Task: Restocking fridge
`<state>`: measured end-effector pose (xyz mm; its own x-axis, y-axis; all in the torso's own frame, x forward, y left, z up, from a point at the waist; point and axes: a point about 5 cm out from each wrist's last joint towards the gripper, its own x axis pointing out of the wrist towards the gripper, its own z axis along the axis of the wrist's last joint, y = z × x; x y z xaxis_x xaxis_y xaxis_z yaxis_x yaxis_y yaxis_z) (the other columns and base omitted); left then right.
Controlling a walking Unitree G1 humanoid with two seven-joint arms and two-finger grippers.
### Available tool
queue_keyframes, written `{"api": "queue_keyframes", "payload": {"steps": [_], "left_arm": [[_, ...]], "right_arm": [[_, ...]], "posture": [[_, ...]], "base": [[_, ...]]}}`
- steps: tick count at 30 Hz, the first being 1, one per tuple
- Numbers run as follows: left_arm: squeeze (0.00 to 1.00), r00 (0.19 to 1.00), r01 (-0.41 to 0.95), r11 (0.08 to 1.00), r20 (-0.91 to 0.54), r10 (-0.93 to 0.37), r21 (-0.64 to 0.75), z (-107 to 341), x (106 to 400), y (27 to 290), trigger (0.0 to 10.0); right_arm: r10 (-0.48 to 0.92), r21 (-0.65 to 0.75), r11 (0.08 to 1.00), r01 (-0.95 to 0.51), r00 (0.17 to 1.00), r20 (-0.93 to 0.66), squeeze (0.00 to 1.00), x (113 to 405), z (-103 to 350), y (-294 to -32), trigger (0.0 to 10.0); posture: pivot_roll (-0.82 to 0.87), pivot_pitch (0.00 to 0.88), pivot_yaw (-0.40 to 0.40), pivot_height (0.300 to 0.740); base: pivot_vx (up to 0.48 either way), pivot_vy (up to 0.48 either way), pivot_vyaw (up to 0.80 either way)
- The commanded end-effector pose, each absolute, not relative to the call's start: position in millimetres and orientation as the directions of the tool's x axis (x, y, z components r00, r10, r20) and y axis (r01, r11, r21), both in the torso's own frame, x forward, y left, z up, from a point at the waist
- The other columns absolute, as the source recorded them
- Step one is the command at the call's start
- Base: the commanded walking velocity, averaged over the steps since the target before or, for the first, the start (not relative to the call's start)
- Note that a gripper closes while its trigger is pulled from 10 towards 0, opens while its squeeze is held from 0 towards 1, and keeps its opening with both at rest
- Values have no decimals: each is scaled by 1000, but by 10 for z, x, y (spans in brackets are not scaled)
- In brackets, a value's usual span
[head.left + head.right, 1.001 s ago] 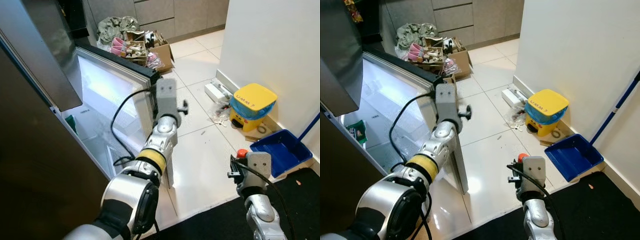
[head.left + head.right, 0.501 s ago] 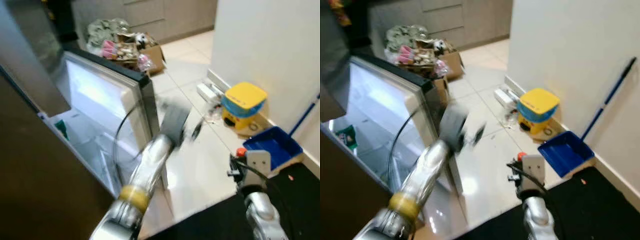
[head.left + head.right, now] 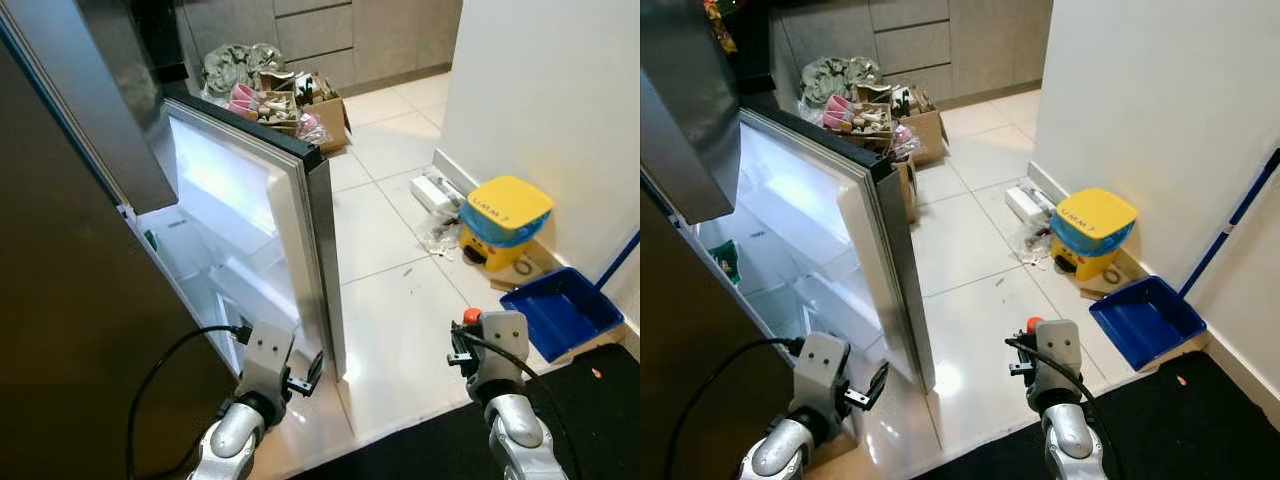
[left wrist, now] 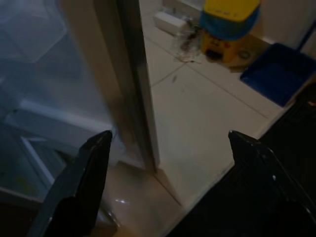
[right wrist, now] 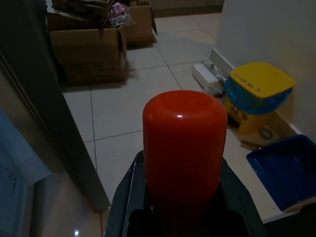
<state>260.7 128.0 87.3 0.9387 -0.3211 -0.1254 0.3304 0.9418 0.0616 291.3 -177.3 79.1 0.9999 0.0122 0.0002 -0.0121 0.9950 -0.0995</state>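
Red-capped bottle: clamped between the fingers of the right gripper, low at near right above the white tiled floor. Fridge door: standing open at left, lit interior with shelves behind it. Left gripper: fingers spread apart, empty, near the door's lower edge. Yellow bin, blue dustpan: right, by the wall. Cardboard boxes: far, behind the door

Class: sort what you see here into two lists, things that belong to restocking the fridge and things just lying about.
Job:
fridge door, open
red-capped item in right claw
left claw, open, by the door's edge

Lying about:
cardboard boxes
yellow bin
blue dustpan
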Motion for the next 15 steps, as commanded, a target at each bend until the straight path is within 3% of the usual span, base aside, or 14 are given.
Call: {"api": "queue_keyframes", "payload": {"steps": [1,15], "left_arm": [[0,940,323,946,-125,-317,28,929,2616,1277,10000],[0,959,272,962,-89,-270,16,1097,2786,1235,10000]], "right_arm": [[22,-80,997,-21,1000,17,0,2882,798,-1768,10000],[14,-61,998,-11,999,48,0,2921,855,-1736,10000]], "posture": [[-98,172,70,740],[-105,164,76,740]], "base": [[0,0,0],[0,0,0]]}}
